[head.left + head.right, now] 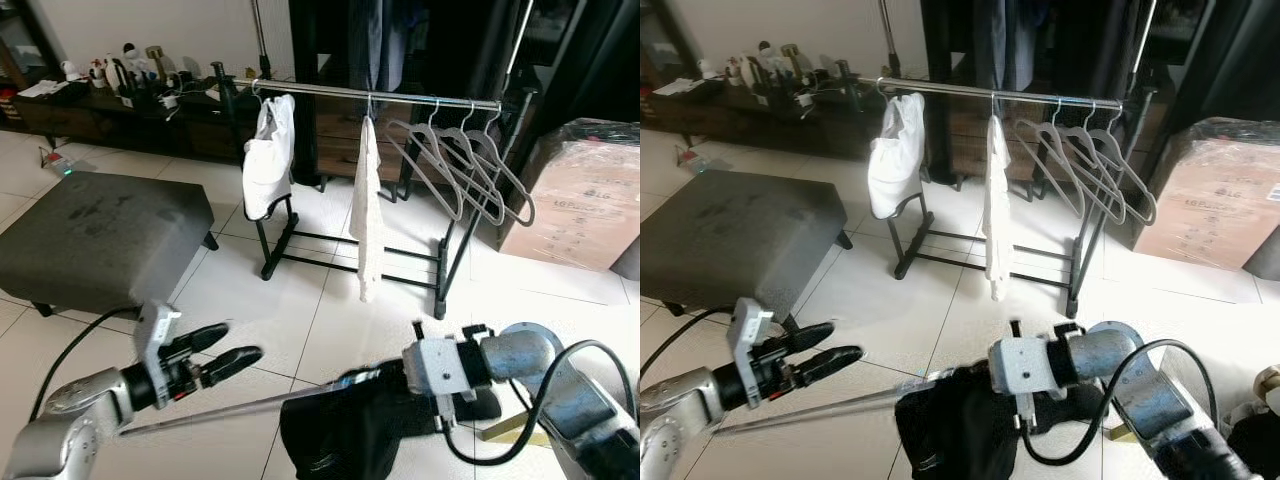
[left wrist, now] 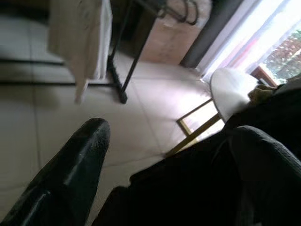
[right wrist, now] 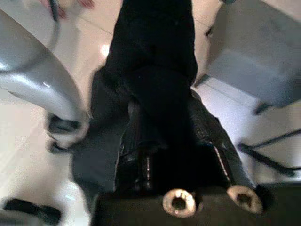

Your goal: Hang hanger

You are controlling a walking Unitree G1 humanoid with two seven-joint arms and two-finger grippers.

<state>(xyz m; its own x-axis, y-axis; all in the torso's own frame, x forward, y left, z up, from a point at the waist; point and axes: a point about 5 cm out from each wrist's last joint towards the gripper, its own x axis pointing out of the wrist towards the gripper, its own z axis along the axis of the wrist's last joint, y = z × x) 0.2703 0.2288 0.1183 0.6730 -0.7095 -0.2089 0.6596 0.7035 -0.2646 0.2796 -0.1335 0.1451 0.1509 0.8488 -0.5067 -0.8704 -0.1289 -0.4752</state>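
Left eye view: a black-framed garment rack (image 1: 455, 260) is standing on glossy white floor tiles (image 1: 330, 300), its chrome rail (image 1: 380, 95) carrying a bunched white top (image 1: 268, 155), a long narrow white cloth (image 1: 366, 210) and three bare grey wire hangers (image 1: 465, 170) leaning together at the rail's right end. A grey upholstered ottoman (image 1: 100, 240) is sitting to the left, a taped cardboard box (image 1: 580, 195) to the right. Low in front, the right gripper (image 1: 365, 385) is clamping a black garment (image 1: 340, 430) that is draping off a thin grey hanger (image 1: 215, 412), whose straight arm is poking out leftward beneath the left gripper (image 1: 222, 352); that one's fingers are spread and holding nothing. Right eye view: same layout, the left gripper apart from the fabric. Left wrist view: two matte, pebbled black fingers (image 2: 75, 165) are parted, dark cloth, tiles and a brass-coloured frame (image 2: 195, 129) beyond. Right wrist view: the fingers are pinching folded black fabric, grey ottoman behind.
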